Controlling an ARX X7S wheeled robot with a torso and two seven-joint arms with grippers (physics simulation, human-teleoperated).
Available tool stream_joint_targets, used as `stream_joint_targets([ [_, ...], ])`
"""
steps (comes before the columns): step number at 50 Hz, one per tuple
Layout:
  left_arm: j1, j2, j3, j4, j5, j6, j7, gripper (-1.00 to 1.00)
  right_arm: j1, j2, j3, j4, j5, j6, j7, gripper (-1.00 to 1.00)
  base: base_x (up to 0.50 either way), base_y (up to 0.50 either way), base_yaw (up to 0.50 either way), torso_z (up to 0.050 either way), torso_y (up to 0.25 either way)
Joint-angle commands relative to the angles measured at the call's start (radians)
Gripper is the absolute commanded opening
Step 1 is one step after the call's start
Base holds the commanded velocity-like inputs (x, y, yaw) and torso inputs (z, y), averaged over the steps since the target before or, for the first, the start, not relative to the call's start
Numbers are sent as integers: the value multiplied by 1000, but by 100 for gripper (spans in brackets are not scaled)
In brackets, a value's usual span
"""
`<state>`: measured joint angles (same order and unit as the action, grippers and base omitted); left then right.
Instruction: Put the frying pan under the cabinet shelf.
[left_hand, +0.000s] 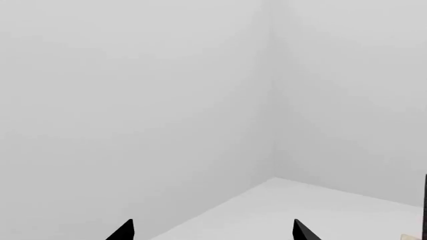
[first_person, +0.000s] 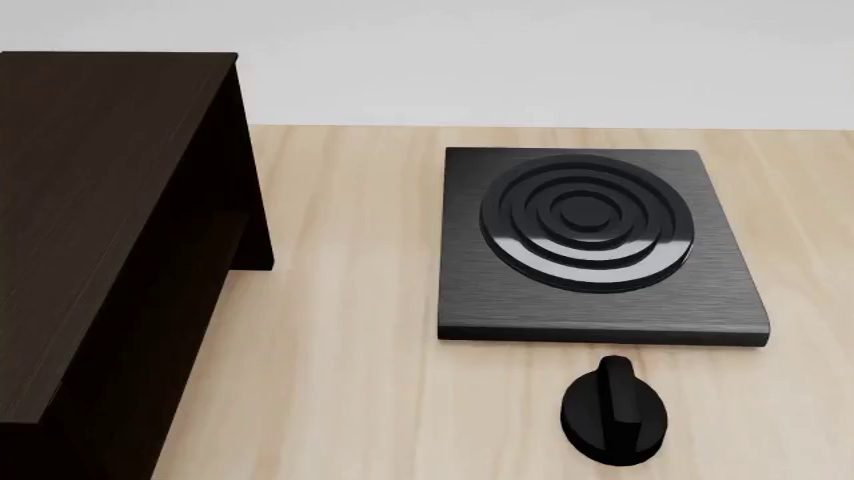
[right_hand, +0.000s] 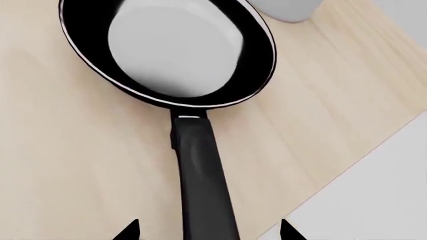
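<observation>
The frying pan (right_hand: 167, 50) shows only in the right wrist view. It is round and black with a thin pale rim and a glossy inside, and it lies on the light wooden tabletop. Its long black handle (right_hand: 200, 175) runs back between the two tips of my right gripper (right_hand: 208, 231), which stands open with a gap on each side of the handle. The cabinet shelf (first_person: 94, 220), large and dark brown, fills the left of the head view. My left gripper (left_hand: 213, 231) is open and faces bare white walls, holding nothing. Neither arm shows in the head view.
A square black stove plate (first_person: 594, 245) with concentric rings lies right of the cabinet, and a black round knob (first_person: 614, 410) lies in front of it. A white vessel (right_hand: 287, 9) stands just beyond the pan. The table's edge (right_hand: 347, 172) runs close beside the pan's handle.
</observation>
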<state>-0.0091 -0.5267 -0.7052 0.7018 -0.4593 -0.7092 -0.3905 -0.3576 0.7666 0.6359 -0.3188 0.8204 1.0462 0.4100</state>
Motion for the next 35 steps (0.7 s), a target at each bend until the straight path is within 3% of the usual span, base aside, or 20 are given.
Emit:
stream_joint_targets([
  [1,-1,-1,4,10,-5,-10,-6,100,-8,-4,-1,19,-10,-15,-10,100,0,0,0,0,0],
  [35,-7,-11,12,26,-19,-32,-17,100,28,4,-53,62,-29,-27,-21,100,0,0,0,0,0],
])
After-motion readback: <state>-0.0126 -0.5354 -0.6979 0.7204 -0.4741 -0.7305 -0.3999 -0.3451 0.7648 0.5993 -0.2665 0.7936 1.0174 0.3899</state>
